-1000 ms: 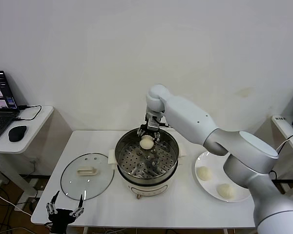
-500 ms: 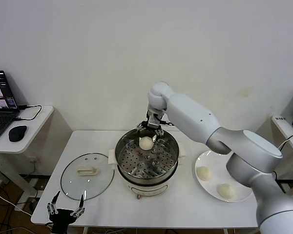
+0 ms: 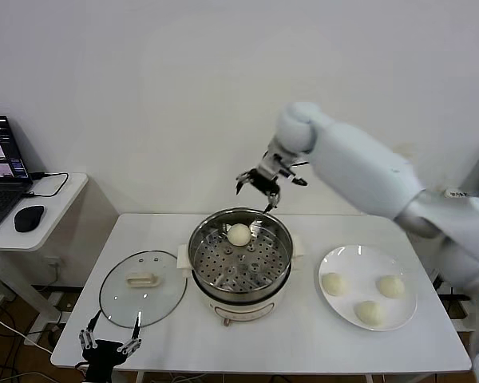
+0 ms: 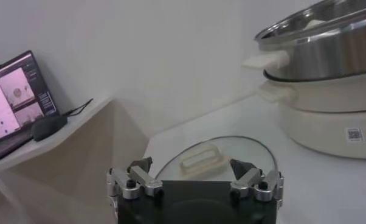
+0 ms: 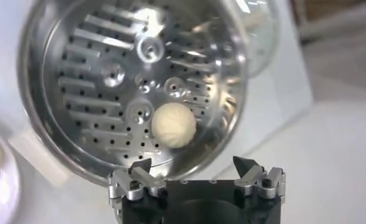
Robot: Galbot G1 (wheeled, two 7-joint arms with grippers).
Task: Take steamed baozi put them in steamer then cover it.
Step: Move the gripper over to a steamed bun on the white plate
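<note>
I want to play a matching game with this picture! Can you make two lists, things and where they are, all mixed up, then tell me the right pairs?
Things:
1. glass lid
2. right gripper
3. white plate
4. steamer

Places or states:
A. holds three baozi
B. open, up in the air above the steamer's far rim
C. holds one baozi on its holey tray
D. flat on the table, on the robot's left of the steamer

Pairs: 1-D, 2-B, 3-A, 4-C

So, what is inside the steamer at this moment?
One baozi lies on the perforated tray inside the steamer, toward its far side. Nothing else is on the tray. What is under the tray cannot be seen.
</note>
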